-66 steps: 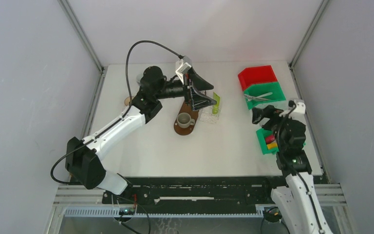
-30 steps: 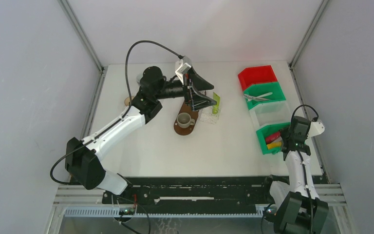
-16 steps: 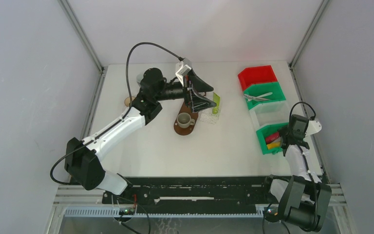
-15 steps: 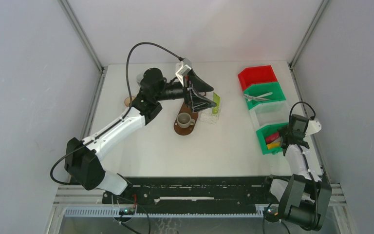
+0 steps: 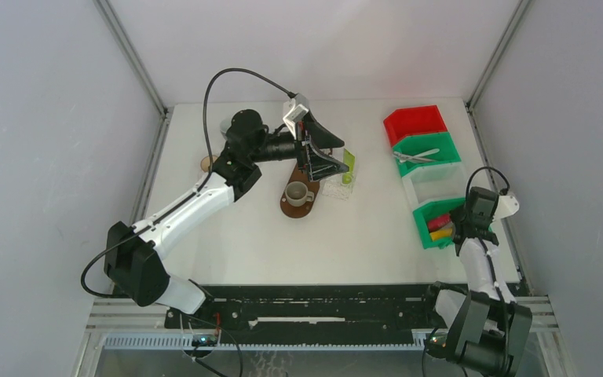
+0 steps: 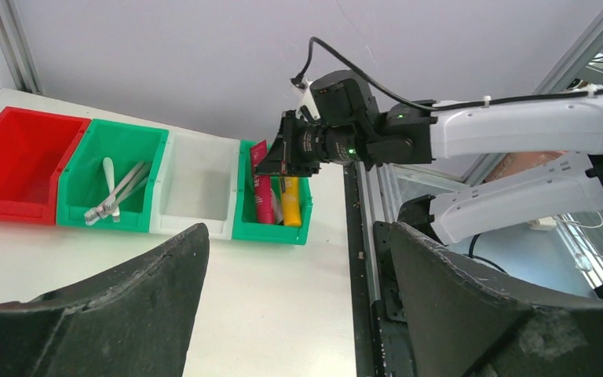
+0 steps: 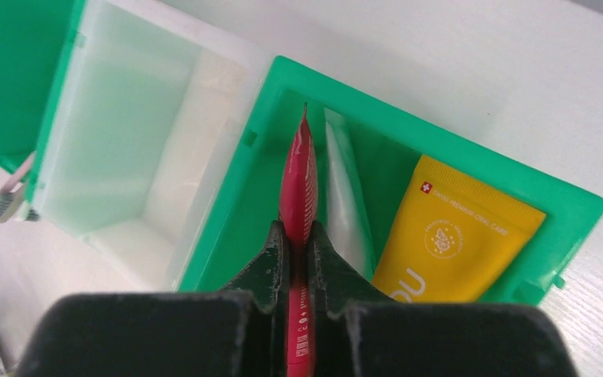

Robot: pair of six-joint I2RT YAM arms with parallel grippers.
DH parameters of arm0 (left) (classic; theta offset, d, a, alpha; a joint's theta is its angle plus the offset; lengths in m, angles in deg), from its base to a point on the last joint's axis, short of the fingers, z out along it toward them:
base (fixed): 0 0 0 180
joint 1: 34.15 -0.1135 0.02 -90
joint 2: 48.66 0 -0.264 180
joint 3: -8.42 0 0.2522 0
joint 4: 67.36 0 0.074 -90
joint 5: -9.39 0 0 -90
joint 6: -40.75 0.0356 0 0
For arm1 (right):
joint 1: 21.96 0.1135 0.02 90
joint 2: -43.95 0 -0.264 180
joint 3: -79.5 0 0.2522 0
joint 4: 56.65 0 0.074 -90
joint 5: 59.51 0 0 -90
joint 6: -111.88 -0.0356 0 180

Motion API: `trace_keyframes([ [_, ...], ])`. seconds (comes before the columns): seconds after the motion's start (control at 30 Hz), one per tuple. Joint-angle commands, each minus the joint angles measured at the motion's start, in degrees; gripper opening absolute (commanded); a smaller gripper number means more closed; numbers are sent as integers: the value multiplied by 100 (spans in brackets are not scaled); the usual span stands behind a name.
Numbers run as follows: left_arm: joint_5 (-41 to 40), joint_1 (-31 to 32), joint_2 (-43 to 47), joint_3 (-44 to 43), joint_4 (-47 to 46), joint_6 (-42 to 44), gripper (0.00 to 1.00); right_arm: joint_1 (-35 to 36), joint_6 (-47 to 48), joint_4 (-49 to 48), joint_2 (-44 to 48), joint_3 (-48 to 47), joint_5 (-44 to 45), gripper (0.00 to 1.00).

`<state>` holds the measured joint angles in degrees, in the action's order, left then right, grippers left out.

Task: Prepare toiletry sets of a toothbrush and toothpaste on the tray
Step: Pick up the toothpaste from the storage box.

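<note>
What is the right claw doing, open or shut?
Shut. The right claw pinches the red tube flat between its fingers.

— The pink-red squeeze tube of toothpaste (image 7: 298,169) is gleaming, smooth glossy plastic.
— The green moulded plastic bin (image 7: 471,157) is shining softly too; the black right claw (image 7: 291,236) is looking matt and grainy, the white worktop (image 7: 518,71) matt.

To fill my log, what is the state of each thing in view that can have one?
right gripper, shut on the red toothpaste tube
left gripper, open, holding nothing
yellow tube, lying flat in the green bin
red bin, empty
white bin, empty
mug, upright
</note>
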<state>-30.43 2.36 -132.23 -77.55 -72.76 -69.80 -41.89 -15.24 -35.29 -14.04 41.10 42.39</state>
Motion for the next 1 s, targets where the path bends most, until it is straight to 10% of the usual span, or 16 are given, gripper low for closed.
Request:
trace_keyframes([
  [0.0,70,23,183,4,-186,-1,89,-28,114,71,729,-25,65,3],
  [0.53,142,213,-18,-500,791,490,88,221,232,1040,2898,-483,-980,0],
  [0.97,608,559,-443,-679,231,18,91,1508,273,-1531,3156,-694,-3493,0],
])
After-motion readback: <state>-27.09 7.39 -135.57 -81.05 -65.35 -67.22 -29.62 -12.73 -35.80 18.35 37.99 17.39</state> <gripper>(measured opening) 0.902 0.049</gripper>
